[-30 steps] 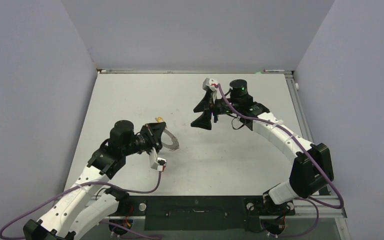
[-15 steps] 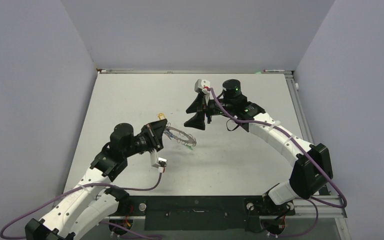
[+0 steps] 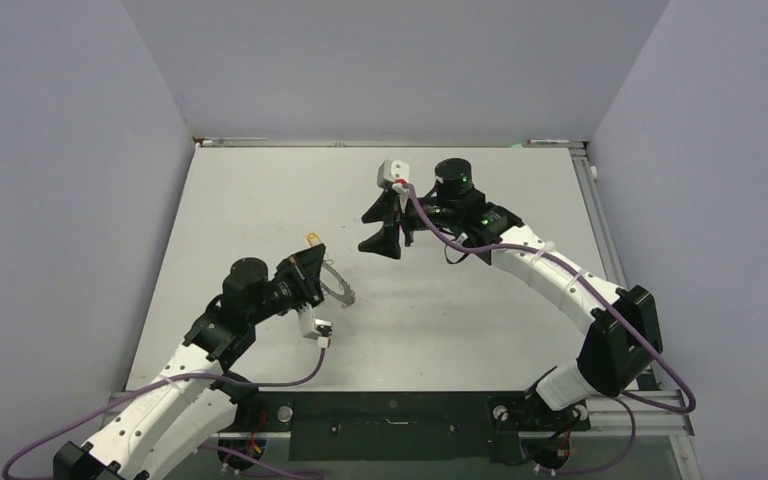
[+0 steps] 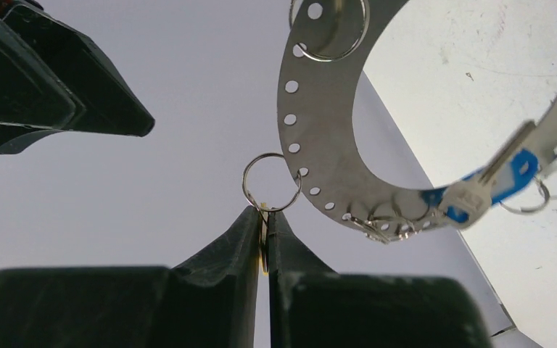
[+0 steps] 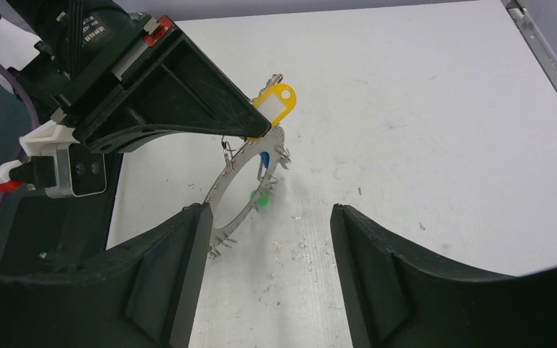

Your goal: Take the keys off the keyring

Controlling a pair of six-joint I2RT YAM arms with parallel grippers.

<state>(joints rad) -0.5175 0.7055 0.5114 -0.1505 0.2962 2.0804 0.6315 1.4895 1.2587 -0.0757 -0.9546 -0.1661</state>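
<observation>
Two claws to coordinate. On the left: left gripper (image 4: 264, 217) pinched shut on the yellow key (image 5: 279, 101) tag, gripped thinly at the very fingertips, with a small wire loop (image 4: 270, 181) standing just beyond them. Hanging tilted from that loop: the keyring (image 4: 319, 167), a perforated steel band carrying a blue key (image 4: 511, 170) and, lower down, a green key (image 5: 261, 197) on loops of their own. Lower edge well above the table (image 3: 480, 300).

Judge the step as presenting the ring for a pull-off. Hold the pinch firm and the wrist quiet. Avoid swinging the ring, for fear of slipping out of so slight a hold.

Further right: right gripper (image 5: 267, 210) partly open, apart from the ring and holding nothing. Bring it in squarely over a bare stretch of the band, clear of the dangling keys, and close on the flat metal rather than on a loop. Then draw apart slowly along the loop's plane, not across it, watching for the wire to open rather than bend.
</observation>
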